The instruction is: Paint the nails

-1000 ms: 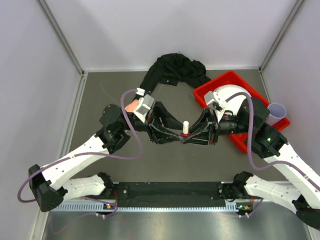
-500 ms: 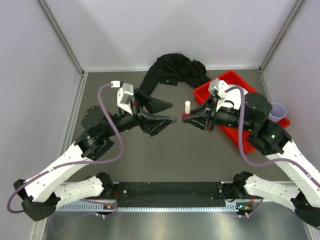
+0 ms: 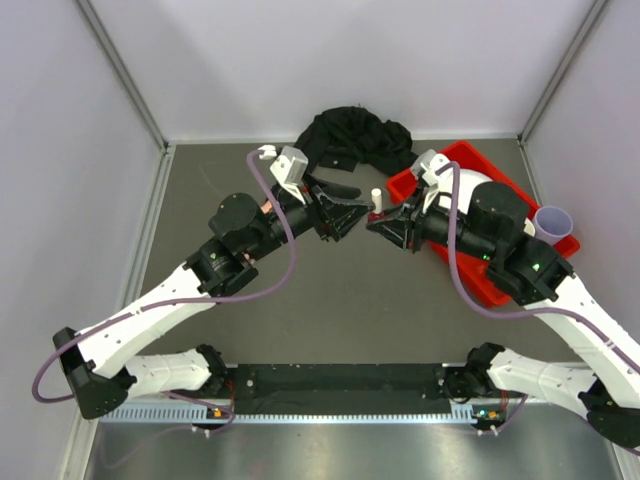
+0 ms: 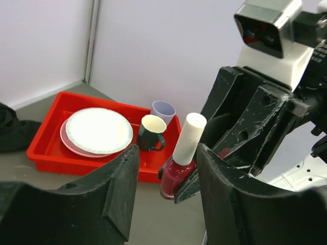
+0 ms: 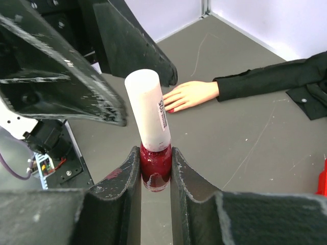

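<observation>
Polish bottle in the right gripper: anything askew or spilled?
Slightly askew: the polish bottle leans in the right gripper, clamped by its red glass base, white cap on. No spill shows. The left gripper is open close by.

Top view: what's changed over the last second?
The right gripper, shut on the bottle, carried it farther out, toward the tray. The left gripper pulled off to its side, then followed and is now open, close by the cap. Tray and sleeve stayed put.
</observation>
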You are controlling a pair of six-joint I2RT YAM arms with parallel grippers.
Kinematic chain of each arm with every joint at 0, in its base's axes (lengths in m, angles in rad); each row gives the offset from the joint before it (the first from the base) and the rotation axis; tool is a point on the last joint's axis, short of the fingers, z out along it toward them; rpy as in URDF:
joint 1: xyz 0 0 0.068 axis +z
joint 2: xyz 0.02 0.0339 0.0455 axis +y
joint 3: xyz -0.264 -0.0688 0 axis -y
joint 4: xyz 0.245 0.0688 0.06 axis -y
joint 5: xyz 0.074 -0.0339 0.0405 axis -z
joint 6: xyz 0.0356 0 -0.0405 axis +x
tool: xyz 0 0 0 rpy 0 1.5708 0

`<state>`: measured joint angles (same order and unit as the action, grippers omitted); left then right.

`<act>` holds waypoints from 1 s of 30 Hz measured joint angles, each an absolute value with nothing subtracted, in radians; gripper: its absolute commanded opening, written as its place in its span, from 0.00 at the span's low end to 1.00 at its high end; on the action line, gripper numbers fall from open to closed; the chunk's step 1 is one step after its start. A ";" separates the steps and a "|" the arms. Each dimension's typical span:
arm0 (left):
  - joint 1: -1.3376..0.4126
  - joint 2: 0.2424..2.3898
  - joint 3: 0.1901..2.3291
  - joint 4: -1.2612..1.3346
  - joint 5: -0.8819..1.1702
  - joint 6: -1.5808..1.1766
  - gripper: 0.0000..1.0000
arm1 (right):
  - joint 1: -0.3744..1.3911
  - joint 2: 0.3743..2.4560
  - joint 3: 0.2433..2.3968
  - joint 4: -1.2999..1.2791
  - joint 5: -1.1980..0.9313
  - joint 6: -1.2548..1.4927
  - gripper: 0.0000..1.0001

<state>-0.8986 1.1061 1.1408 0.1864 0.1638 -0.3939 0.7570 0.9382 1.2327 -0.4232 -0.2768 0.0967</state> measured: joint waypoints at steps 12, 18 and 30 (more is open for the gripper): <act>-0.899 1.111 1.133 0.234 0.204 -0.391 0.44 | 0.757 0.946 1.233 -0.423 -0.278 0.097 0.00; -0.900 1.149 1.150 0.231 0.222 -0.390 0.46 | 0.757 0.946 1.233 -0.422 -0.288 0.102 0.00; -0.882 1.184 1.192 0.208 0.396 -0.373 0.00 | 0.754 0.937 1.233 -0.425 -0.337 0.099 0.00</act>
